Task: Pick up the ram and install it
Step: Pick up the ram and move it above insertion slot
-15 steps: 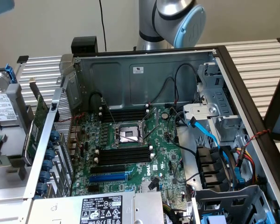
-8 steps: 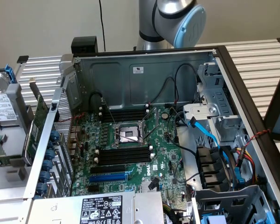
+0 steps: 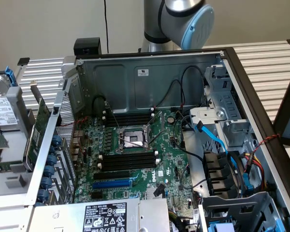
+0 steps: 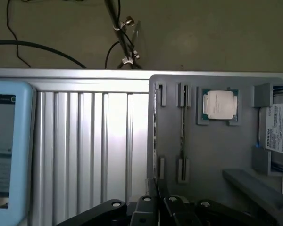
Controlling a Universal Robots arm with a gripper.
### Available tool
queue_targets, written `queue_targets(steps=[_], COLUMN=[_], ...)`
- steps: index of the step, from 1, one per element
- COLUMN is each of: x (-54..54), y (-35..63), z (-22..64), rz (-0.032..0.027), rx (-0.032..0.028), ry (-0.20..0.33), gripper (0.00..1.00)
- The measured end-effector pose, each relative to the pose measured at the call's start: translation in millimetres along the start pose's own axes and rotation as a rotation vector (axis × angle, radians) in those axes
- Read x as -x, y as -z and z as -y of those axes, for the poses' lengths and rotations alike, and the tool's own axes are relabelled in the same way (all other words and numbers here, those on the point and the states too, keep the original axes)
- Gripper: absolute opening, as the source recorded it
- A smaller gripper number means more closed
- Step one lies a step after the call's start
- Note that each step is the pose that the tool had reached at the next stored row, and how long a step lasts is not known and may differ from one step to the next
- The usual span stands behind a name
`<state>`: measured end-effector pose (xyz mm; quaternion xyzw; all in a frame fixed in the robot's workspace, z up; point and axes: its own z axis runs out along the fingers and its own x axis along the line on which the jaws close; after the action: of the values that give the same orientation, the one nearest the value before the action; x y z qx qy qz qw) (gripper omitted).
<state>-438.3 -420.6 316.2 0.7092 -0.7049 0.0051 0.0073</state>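
At the far side of the open computer case, the exterior view has the arm standing; the black memory slots look empty. By the wrist view, the gripper is closed narrow on nothing I can see, near the ram, which stands on edge in the grey tray. A clean pick likely means pinching its flat faces mid-length, lifting straight

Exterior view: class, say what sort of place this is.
Probably a computer assembly bench: an open computer case, its motherboard exposed, on a ribbed metal table, with a robot arm behind.
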Motion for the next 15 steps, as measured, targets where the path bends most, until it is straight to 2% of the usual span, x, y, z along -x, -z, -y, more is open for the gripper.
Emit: queue_targets(steps=[5,15], x=[-4.7,-19.9], y=[22.3,66.4], z=[14.5,49.5], rz=[-0.0001,0.0000], rx=[0.0002,0.0010], ry=[0.000,0.000], gripper=[0.13,0.13])
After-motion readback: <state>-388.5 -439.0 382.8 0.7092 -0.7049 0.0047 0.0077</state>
